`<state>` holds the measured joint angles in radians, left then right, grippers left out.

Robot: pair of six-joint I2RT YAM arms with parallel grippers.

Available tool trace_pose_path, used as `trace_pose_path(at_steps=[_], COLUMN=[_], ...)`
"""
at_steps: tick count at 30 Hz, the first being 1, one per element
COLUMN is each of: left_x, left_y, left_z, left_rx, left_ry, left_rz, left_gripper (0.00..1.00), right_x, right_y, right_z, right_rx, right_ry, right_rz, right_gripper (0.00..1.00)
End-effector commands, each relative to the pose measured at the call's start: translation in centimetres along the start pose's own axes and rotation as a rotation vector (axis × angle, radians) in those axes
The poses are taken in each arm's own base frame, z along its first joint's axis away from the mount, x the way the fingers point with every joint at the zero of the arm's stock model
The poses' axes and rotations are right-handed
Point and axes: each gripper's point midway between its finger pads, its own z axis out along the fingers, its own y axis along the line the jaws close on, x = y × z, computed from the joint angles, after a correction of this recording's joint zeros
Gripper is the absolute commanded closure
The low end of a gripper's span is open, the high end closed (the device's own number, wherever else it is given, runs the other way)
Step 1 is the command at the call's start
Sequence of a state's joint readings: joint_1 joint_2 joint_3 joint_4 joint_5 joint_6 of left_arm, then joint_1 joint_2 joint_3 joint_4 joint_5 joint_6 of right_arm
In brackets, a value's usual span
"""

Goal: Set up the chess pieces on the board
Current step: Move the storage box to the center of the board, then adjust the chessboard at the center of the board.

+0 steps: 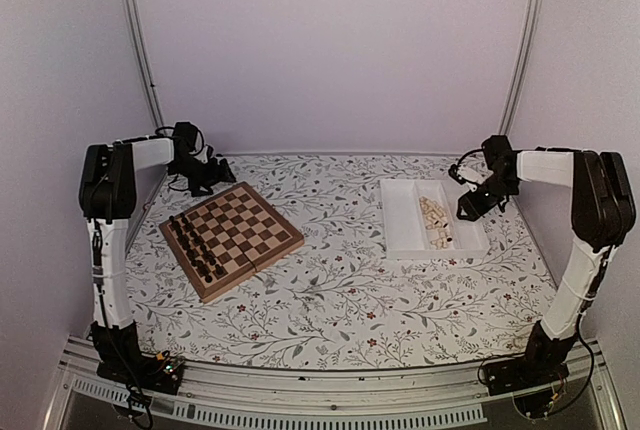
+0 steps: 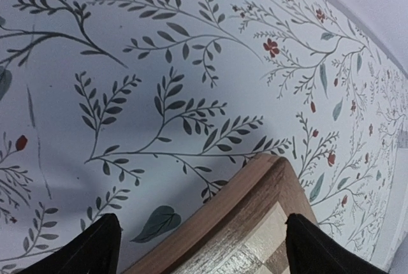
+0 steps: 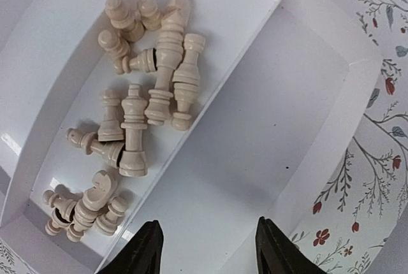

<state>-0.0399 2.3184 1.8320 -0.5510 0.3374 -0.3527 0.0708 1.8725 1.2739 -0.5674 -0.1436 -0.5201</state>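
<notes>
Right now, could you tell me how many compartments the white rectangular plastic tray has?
3: the empty left compartment, the middle compartment holding the pale cream chess pieces, and the empty right compartment.

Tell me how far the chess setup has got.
Done: only dark pieces stand along one edge of the board. In hand: nothing; the right claw hangs open over the tray. Left: every pale piece in view lies in that tray, none on the board.

You are looking at one board (image 1: 250,225) and one white tray (image 1: 403,220). Roughly sixteen chess pieces (image 3: 134,130) are lying in the tray, though their overlapping is muddying the count. Two rows of dark pieces (image 1: 195,245) are standing on the board.
</notes>
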Motion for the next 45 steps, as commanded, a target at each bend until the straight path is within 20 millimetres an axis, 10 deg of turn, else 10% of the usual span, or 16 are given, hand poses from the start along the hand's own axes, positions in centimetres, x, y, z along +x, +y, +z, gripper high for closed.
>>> trace_pose_path(at_steps=[1,18,24,28,32,35,37,45], left_x=[2.4,13.5,11.8,7.1,7.0,9.1,12.0,20.5], left_y=[-1.9,-13.8,-17.3,-13.1,-5.6,0.5,4.3,8.7], left_z=[1.2,2.0,-2.0,-8.5,-14.4,-16.5,-16.5,-15.0], left_rx=[0.079,0.191,0.140,-0.143,-0.295,-0.329,-0.351,-0.368], left_ry=[0.086,0.282,0.139,-0.115,-0.213,-0.203,-0.144,0.070], left_rz=[0.011,0.192,0.330,0.314,0.128,-0.020,-0.129,-0.296], left_gripper=[0.09,0.13,0.13,0.12,0.26,0.57,0.95,1.00], right_x=[-1.9,0.9,1.2,1.3,1.4,1.2,0.9,-0.1], right_y=[-0.3,0.8,1.6,2.2,2.8,3.2,3.4,3.8], right_z=[-3.2,-3.7,-3.9,-4.1,-4.3,-4.3,-4.4,-5.4], right_rx=[0.025,0.045,0.020,0.003,-0.021,-0.038,-0.046,-0.066], right_ry=[-0.093,-0.073,-0.089,-0.107,-0.127,-0.145,-0.163,-0.212], right_rz=[-0.021,-0.051,-0.046,-0.049,-0.045,-0.047,-0.049,-0.063], right_gripper=[0.45,0.42,0.42,0.41,0.41,0.41,0.41,0.41])
